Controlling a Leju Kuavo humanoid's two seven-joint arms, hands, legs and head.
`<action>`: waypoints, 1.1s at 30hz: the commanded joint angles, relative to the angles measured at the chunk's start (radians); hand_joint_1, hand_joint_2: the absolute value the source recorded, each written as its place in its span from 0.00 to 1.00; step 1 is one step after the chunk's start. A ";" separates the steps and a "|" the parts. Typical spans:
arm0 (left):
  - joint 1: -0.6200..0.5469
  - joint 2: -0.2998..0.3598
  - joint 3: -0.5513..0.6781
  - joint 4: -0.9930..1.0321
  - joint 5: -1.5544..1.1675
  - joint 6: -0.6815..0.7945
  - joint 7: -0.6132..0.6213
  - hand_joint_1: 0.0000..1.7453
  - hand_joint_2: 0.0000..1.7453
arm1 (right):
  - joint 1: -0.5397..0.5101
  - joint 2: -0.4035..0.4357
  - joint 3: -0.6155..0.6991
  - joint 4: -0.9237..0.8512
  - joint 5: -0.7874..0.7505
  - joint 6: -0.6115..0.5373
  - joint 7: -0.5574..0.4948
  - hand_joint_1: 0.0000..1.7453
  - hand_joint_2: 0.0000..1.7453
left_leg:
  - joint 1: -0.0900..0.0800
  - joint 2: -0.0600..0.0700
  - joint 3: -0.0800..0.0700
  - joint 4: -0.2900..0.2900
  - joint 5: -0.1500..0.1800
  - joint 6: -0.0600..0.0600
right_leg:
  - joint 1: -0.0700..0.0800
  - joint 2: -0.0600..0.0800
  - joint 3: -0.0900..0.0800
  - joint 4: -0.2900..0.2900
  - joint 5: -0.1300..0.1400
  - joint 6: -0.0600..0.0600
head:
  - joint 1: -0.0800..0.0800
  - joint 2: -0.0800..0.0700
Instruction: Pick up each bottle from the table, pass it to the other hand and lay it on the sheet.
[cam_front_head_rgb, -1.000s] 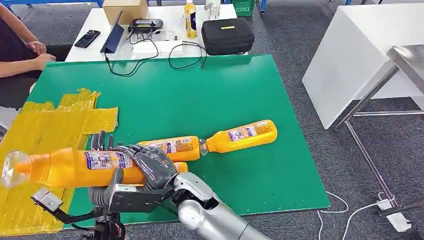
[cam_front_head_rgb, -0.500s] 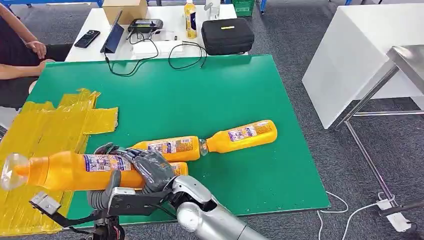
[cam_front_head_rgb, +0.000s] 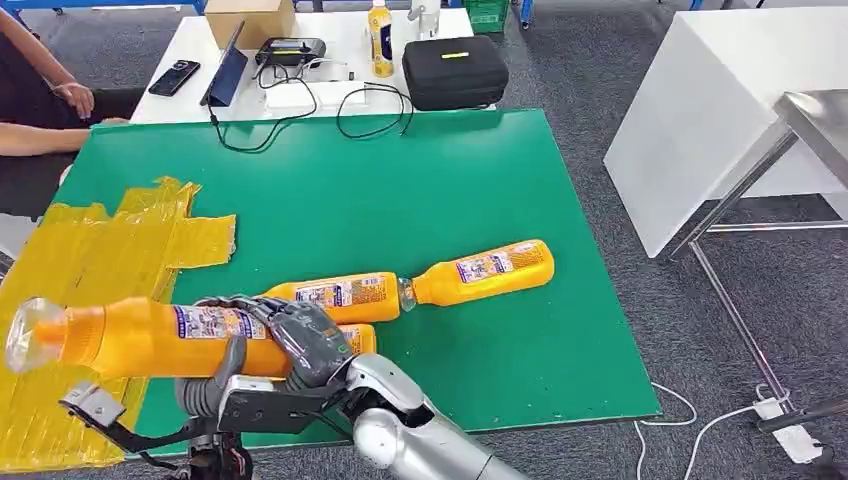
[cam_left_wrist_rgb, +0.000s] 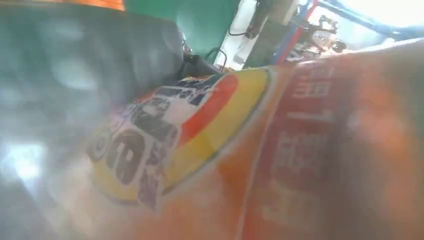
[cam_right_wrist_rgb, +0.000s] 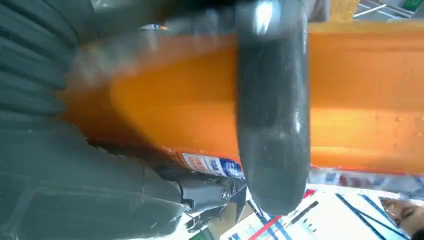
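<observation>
Bottle in right hand (fingers wrapped round it), left hand's grip unclear.

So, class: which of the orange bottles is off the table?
The bottle in the hands, at the table's near-left corner over the yellow sheet; the other lying bottles rest on the green table.

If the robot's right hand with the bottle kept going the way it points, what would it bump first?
The right hand reaches toward the left, gripping the bottle. Going on, it would probably come over the yellow sheet first; the bottle's height above it is unclear.
</observation>
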 joint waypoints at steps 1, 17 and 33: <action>-0.121 0.015 0.064 -0.004 -0.065 0.087 -0.010 1.00 1.00 | 0.115 -0.134 -0.057 -0.187 0.026 -0.065 -0.019 0.00 0.00 | 0.002 -0.008 0.001 -0.002 0.002 -0.002 | 0.002 -0.010 0.005 -0.004 -0.001 -0.001 | 0.000 0.000; -0.196 0.130 0.130 0.080 -0.612 0.314 -0.008 1.00 1.00 | 0.243 -0.274 -0.263 -0.527 0.024 -0.033 -0.016 0.00 0.00 | 0.001 -0.005 0.001 -0.002 0.001 -0.002 | 0.001 -0.006 0.004 -0.003 0.000 -0.002 | 0.000 0.000; -0.436 0.293 0.616 0.412 -1.523 0.763 -0.045 1.00 1.00 | 0.115 -0.309 -0.199 -0.381 -0.006 0.040 -0.010 0.00 0.00 | 0.003 0.002 0.002 -0.001 0.001 -0.004 | 0.003 0.002 0.002 0.001 0.001 -0.001 | 0.000 0.000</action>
